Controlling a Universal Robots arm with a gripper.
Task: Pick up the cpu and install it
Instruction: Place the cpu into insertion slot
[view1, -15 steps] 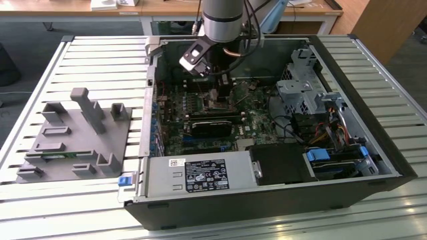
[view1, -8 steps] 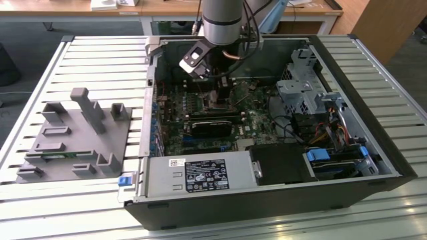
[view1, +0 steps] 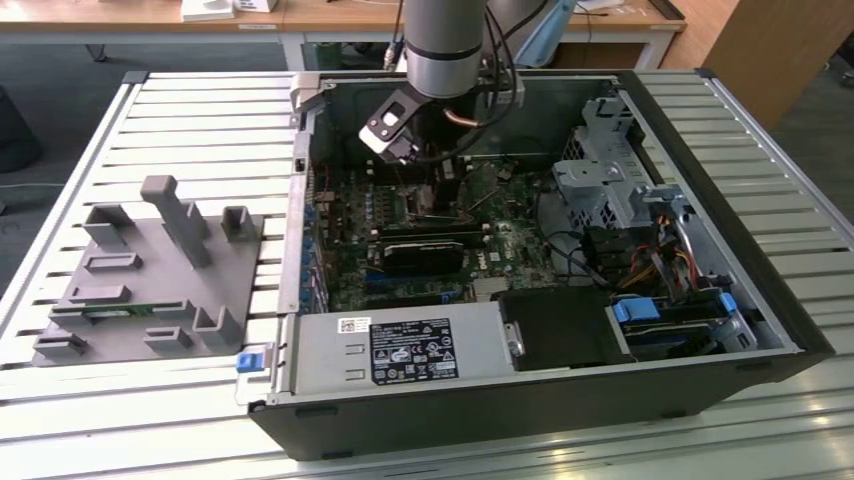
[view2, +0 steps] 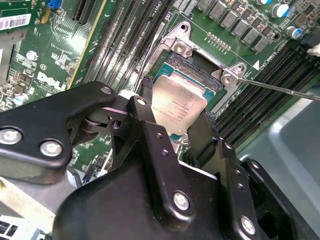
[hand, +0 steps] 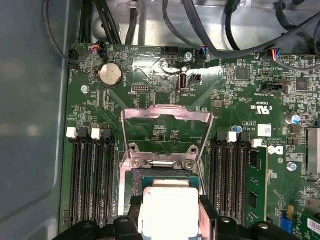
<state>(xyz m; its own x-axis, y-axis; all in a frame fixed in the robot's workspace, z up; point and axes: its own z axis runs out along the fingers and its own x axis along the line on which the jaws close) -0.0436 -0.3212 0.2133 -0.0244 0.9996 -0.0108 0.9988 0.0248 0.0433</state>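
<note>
Gripper (view2: 175, 122) clamps cpu (view2: 178, 106) by two opposite edges, just over open socket (hand: 160, 176), upper centre in exterior view. Load plate (hand: 165, 113) is flipped back, so the chip can seat.

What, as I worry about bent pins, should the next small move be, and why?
Probably a short, straight descent. The end effector grips the chip by two opposite edges over the open socket, whose metal frame is folded back, and the chip does not look seated yet.
</note>
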